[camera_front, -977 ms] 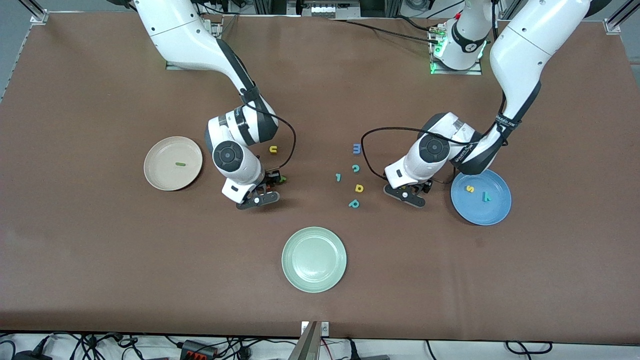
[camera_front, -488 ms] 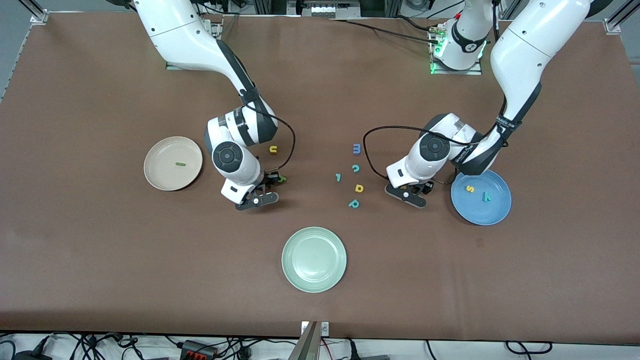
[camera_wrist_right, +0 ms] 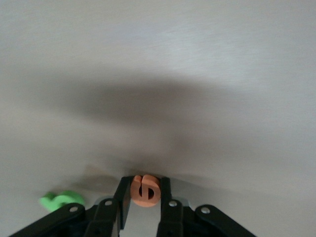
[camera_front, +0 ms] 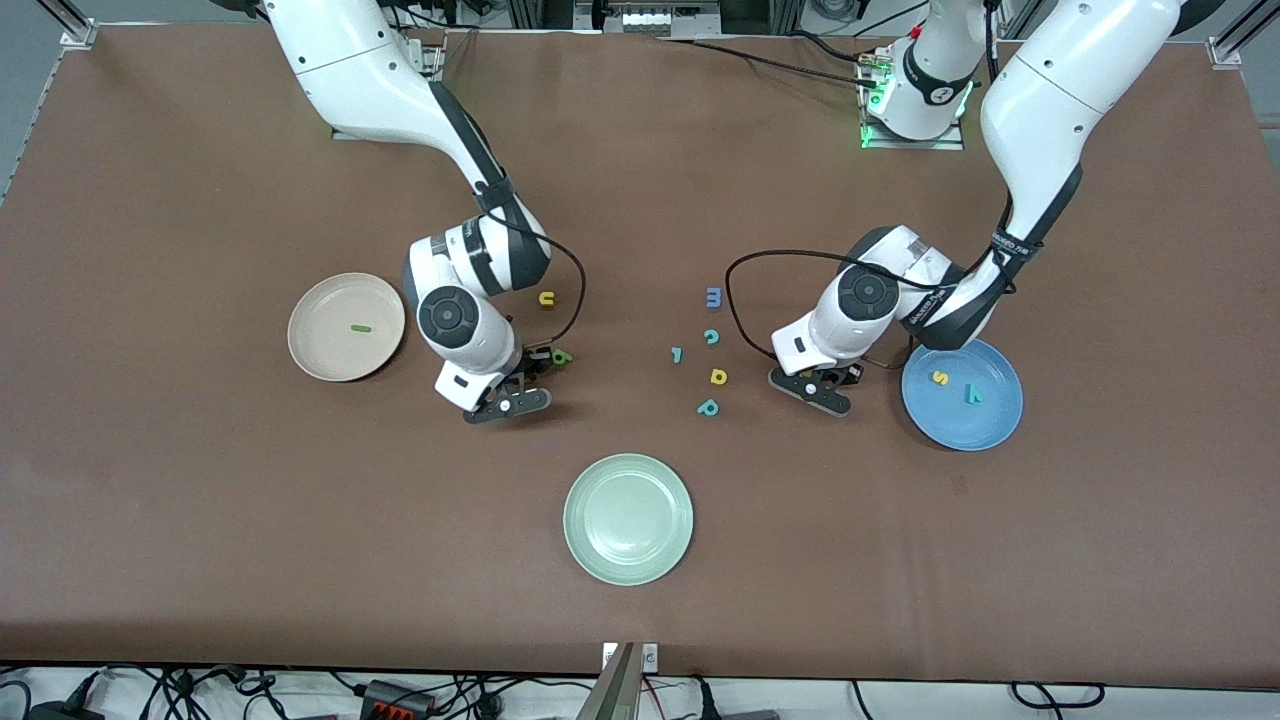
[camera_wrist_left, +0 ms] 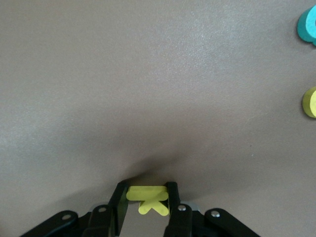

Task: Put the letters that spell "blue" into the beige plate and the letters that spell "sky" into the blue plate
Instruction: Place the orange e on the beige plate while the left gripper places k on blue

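Both grippers low at table for pickup: left gripper (camera_wrist_left: 148,200) pinching yellow k (camera_wrist_left: 148,199) beside blue plate (camera_front: 990,425), right gripper (camera_wrist_right: 145,192) clamping orange e (camera_wrist_right: 145,189) w/ green b (camera_wrist_right: 61,200) adjacent, near beige plate (camera_front: 310,355).

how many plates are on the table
3. The beige plate lies toward the right arm's end, the blue plate toward the left arm's end, and a pale green plate sits between them, nearest the front camera. None seems hidden.
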{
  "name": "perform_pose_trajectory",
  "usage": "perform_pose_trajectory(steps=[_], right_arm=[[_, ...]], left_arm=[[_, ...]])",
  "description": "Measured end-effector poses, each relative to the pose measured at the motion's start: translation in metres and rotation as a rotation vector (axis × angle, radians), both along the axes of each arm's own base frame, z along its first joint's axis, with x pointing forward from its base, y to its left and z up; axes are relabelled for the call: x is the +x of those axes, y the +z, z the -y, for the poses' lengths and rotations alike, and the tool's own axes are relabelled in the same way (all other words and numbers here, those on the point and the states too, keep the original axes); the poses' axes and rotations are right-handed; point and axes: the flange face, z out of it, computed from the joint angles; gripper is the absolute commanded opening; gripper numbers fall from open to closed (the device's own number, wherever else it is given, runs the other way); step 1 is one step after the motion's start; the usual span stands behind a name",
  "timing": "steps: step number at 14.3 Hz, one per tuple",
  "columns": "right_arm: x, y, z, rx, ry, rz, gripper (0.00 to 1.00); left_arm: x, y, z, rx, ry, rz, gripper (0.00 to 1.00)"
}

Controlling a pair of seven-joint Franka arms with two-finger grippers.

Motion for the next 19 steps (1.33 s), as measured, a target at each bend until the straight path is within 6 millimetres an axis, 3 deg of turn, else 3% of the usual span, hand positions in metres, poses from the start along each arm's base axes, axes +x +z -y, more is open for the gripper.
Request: perform_pose_trajectory(steps=[3,7,10,13,14,15,17,19], right_arm=[[0.017,0.022,0.054,-0.069,-0.069,-0.067,0.18],[0.018,0.064,0.117,-0.109,-0.151,-0.164,0.18],[-0.004,0.06,0.181,-0.101,-0.139,-0.232,0.18],[-0.034,0.044,0.242,-0.07,-0.141,-0.312,0.19],[-0.044,0.04,0.251,-0.063,-0.147,-0.33,0.24],[-0.05,0.037,0.254,-0.061,-0.15,-0.337,0.4],[-0.058,0.029,0.252,-0.063,-0.147,-0.327,1.0],[-0.064,0.021,0.251,-0.066,-0.143,-0.317,1.0]], left_arm=[[0.005,0.008,-0.005,0.028,0.005,-0.005,0.15],[0.028,0.067,-0.028,0.167,0.021,-0.021,0.13],[0.047,0.104,-0.058,0.245,-0.038,-0.074,0.14],[0.06,0.101,-0.117,0.242,-0.073,-0.13,0.17],[0.063,0.095,-0.136,0.233,-0.08,-0.15,0.38],[0.064,0.088,-0.151,0.224,-0.08,-0.167,0.95],[0.065,0.077,-0.162,0.213,-0.069,-0.184,1.0],[0.066,0.08,-0.156,0.206,-0.076,-0.178,1.0]])
